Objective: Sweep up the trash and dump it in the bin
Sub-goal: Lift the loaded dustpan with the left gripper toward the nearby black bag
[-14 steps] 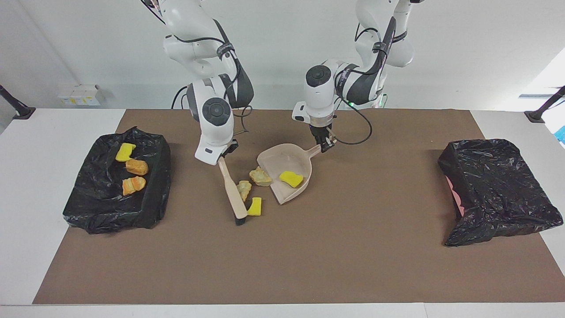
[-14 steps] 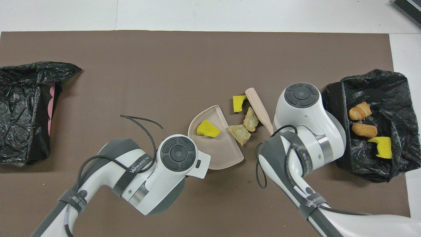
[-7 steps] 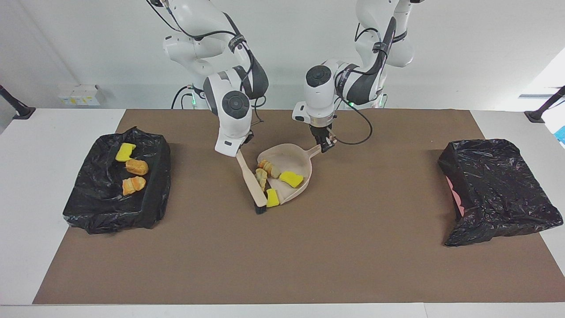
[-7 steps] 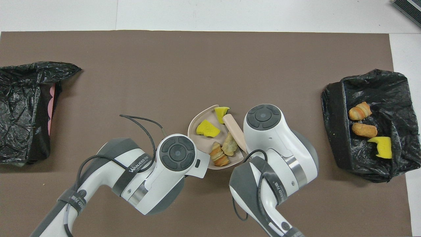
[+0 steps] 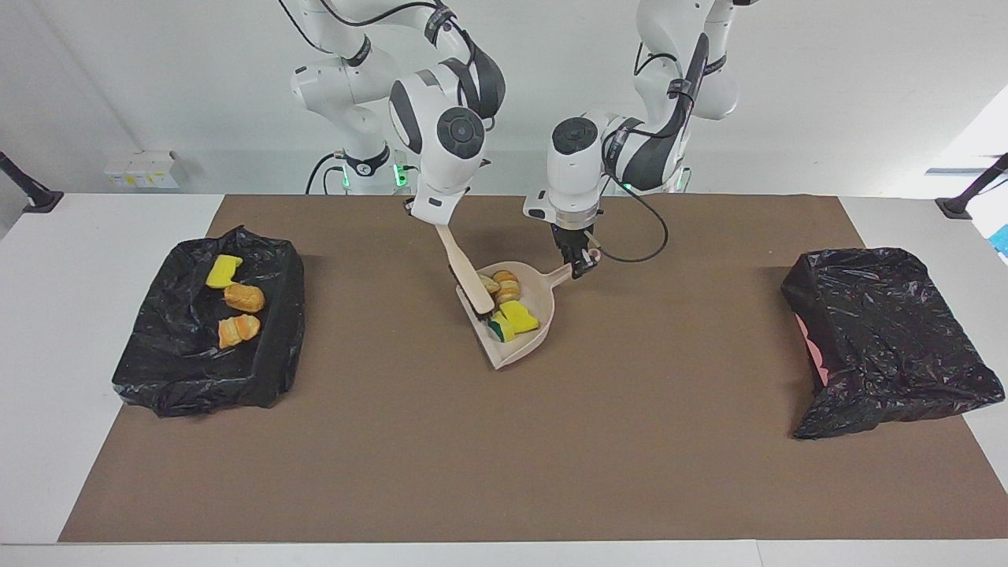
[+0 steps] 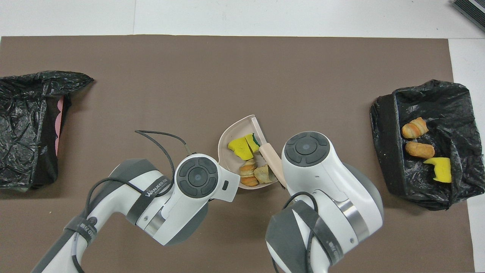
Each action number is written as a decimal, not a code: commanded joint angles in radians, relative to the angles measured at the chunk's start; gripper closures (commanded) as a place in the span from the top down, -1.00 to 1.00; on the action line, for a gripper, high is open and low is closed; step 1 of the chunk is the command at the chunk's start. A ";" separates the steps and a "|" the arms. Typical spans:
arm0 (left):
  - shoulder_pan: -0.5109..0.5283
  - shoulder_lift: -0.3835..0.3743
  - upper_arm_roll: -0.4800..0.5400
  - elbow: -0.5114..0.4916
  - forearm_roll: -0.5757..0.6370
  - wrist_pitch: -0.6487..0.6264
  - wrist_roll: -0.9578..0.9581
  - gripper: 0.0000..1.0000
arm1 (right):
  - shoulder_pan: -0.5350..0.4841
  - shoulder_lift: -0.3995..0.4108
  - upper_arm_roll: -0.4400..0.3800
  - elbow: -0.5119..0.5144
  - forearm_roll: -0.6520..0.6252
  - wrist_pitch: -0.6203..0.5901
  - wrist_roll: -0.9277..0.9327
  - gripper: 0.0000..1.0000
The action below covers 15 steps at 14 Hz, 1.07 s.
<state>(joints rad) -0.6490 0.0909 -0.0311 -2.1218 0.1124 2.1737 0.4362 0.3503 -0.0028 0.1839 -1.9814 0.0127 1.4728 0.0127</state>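
Note:
The beige dustpan (image 5: pixel 526 345) lies mid-mat and holds two yellow sponge pieces (image 5: pixel 516 316) and two bread chunks (image 5: pixel 502 285). They also show in the overhead view, sponge (image 6: pixel 239 147) and bread (image 6: pixel 248 170). My left gripper (image 5: pixel 579 264) is shut on the dustpan's handle. My right gripper (image 5: pixel 435 216) is shut on the beige brush (image 5: pixel 463 264) and holds it tilted, its dark bristles at the pan's open edge beside the scraps. In the overhead view the arms hide both grippers. The brush (image 6: pixel 269 159) shows there too.
A black-lined bin (image 5: pixel 157 370) at the right arm's end holds a yellow sponge piece (image 5: pixel 223 270) and two bread chunks (image 5: pixel 244 298). A second black-bagged bin (image 5: pixel 882 339) stands at the left arm's end. A brown mat (image 5: pixel 504 457) covers the table.
My right arm swept the brush toward the dustpan and pushed two bread chunks and a yellow piece into it. The brush has since risen and tilted. The pan shifted slightly.

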 commanded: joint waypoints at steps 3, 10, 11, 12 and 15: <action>0.048 -0.002 0.002 -0.023 -0.060 0.090 0.099 -1.00 | -0.002 -0.051 0.003 -0.008 0.082 -0.013 0.087 -1.00; 0.104 0.021 0.002 -0.006 -0.157 0.109 0.213 -1.00 | 0.003 0.043 0.005 0.156 0.106 0.084 0.300 -1.00; 0.106 0.021 0.002 -0.004 -0.158 0.109 0.216 -1.00 | 0.012 0.061 0.005 0.188 0.108 0.081 0.344 -1.00; 0.107 0.023 0.002 -0.001 -0.169 0.109 0.228 -1.00 | 0.024 0.063 0.005 0.193 0.112 0.081 0.358 -1.00; 0.143 0.032 0.002 0.032 -0.204 0.098 0.286 -1.00 | 0.048 0.061 0.005 0.191 0.107 0.044 0.471 -1.00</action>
<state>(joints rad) -0.5404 0.1170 -0.0250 -2.1179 -0.0655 2.2656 0.6712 0.3837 0.0438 0.1870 -1.8176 0.1031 1.5554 0.3999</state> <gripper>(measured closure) 0.687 0.727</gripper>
